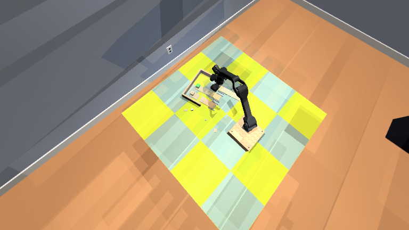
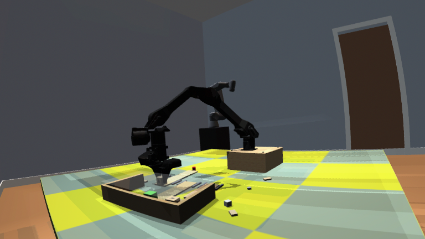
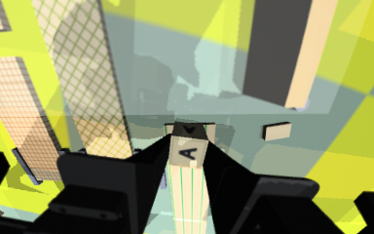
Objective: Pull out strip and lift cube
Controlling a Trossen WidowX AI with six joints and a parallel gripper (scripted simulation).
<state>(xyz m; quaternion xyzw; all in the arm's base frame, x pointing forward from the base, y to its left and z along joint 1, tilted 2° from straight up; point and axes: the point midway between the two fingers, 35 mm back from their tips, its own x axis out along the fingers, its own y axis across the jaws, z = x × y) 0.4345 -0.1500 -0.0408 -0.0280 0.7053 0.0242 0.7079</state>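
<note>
Over yellow-and-teal checkered mat (image 1: 198,167), black gripper (image 3: 189,155) pinched shut on grey cube lettered "A" (image 3: 189,152); letter legible from wrist only, unreadable from exterior.

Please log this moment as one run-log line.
phase: grasp | gripper: shut on cube marked A | cube: resting on pale striped strip | lift: not begun

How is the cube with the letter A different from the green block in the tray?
The lettered cube is pale grey and marked A; the green block is plain and flatter. The cube sits on a cream striped strip between the gripper fingers, which are closed on it; the green block lies apart, untouched. Only the green block sits within the wooden tray.
</note>
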